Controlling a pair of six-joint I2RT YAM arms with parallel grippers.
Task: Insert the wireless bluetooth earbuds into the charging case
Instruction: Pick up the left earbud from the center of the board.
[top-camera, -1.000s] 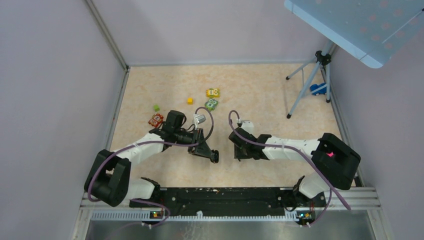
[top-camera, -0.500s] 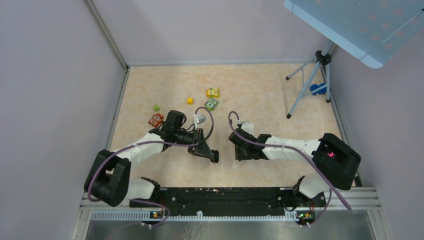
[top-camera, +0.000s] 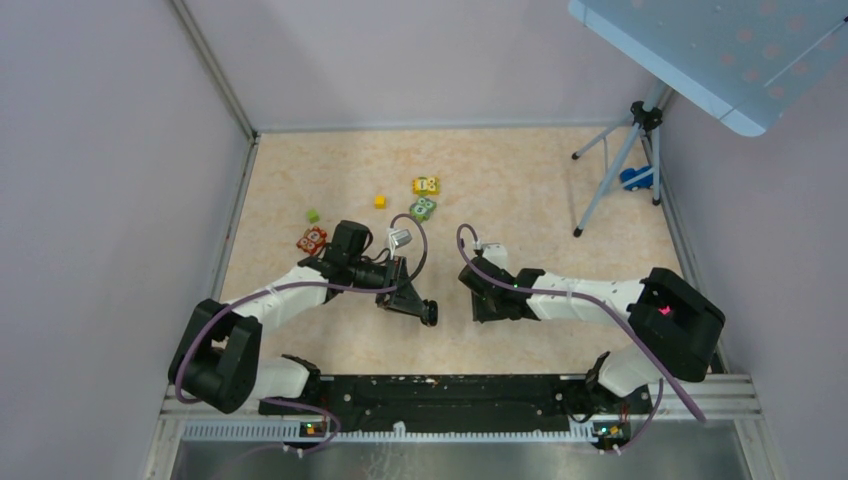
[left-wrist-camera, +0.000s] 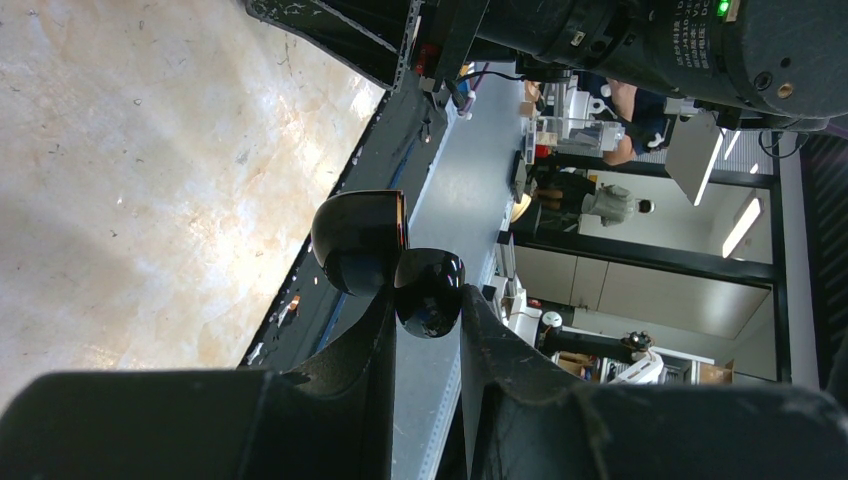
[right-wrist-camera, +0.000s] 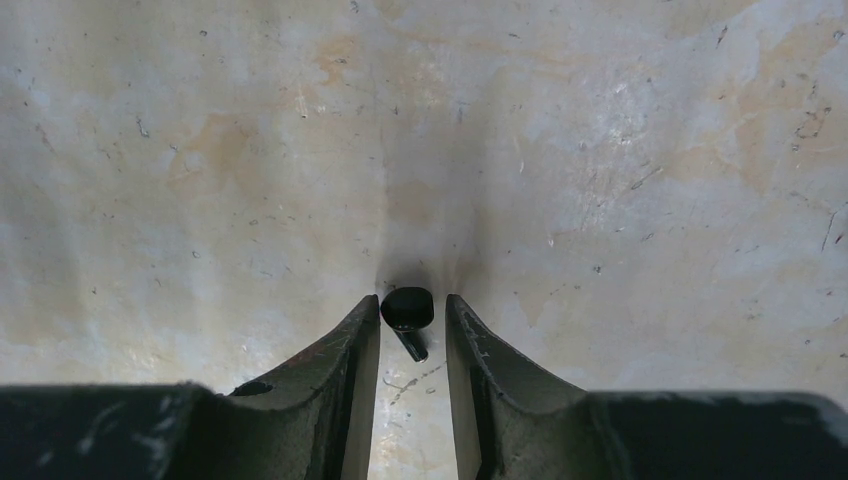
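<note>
My left gripper is shut on the charging case, a glossy black puck held off the table between the fingertips, with its open lid swung out to the left. My right gripper points down at the table, jaws open with a narrow gap. One earbud, a tiny black piece with a short stem, lies on the table between the fingertips with a small gap on each side. In the top view the right gripper hides it. No second earbud shows.
Toy blocks lie behind the left arm: a red one, a small green one, a small yellow one, a yellow one and a green one. A tripod stands at the back right. Walls enclose the table.
The right arm has shifted very slightly. The left arm with the case has not moved.
</note>
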